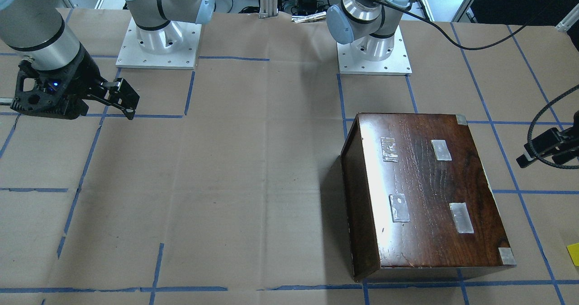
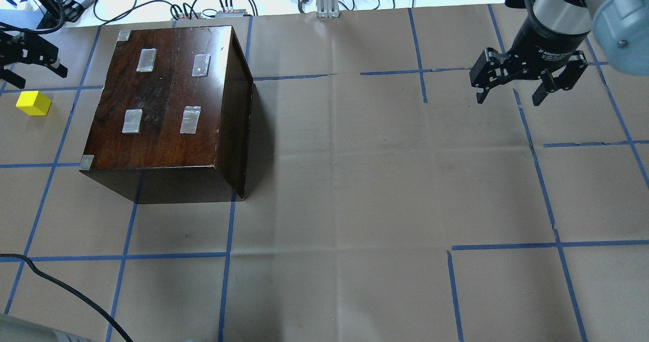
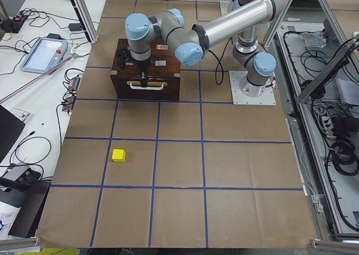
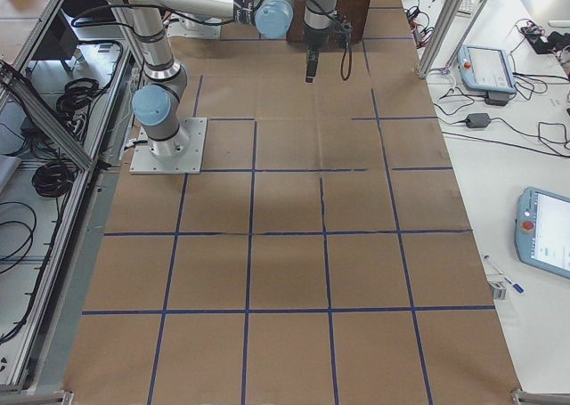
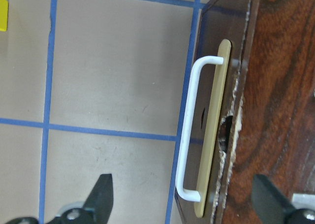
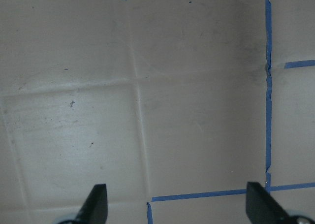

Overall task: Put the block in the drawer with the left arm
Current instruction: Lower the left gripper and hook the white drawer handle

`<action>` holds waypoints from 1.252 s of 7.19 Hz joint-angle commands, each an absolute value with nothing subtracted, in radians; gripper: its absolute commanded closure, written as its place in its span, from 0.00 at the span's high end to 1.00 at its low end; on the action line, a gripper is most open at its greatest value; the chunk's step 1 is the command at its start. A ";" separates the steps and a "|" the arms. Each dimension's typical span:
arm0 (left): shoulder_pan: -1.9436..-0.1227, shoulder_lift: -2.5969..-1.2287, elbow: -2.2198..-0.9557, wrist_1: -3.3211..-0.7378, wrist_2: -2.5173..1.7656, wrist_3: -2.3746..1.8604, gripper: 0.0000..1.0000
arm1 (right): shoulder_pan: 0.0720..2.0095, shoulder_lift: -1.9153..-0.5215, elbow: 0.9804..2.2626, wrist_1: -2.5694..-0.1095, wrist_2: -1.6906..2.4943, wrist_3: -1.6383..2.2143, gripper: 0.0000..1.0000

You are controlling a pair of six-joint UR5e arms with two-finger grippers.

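Note:
The yellow block (image 2: 33,103) lies on the paper left of the dark wooden box (image 2: 162,93); it also shows in the front view (image 1: 573,254) and the left side view (image 3: 118,154). The drawer is shut inside the box. Only its dark front with a white handle (image 5: 189,130) shows, also in the left side view (image 3: 147,86). My left gripper (image 2: 38,77) is open and empty, hanging just above that handle (image 5: 184,204), apart from the block. My right gripper (image 2: 508,98) is open and empty over bare paper (image 6: 177,204) at the far right.
My left arm's black cable (image 2: 61,286) hangs above the near left of the table. Wires and power supplies (image 2: 203,7) lie along the far edge behind the box. Blue tape lines (image 2: 228,281) grid the brown paper. The arm bases (image 1: 158,42) stand at the robot's side.

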State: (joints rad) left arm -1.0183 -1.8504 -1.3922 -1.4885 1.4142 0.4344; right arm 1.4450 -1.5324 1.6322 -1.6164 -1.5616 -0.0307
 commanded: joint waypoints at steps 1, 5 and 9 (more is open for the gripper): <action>-0.967 -1.874 -1.384 -1.544 1.356 0.538 1.00 | 1.445 -1.532 1.632 -1.617 -1.562 -0.031 1.00; -0.959 -1.899 -1.387 -1.585 1.295 0.586 1.00 | 1.445 -1.532 1.632 -1.617 -1.562 -0.031 1.00; -0.960 -1.948 -1.407 -1.583 1.292 0.594 1.00 | 1.445 -1.532 1.632 -1.617 -1.562 -0.031 1.00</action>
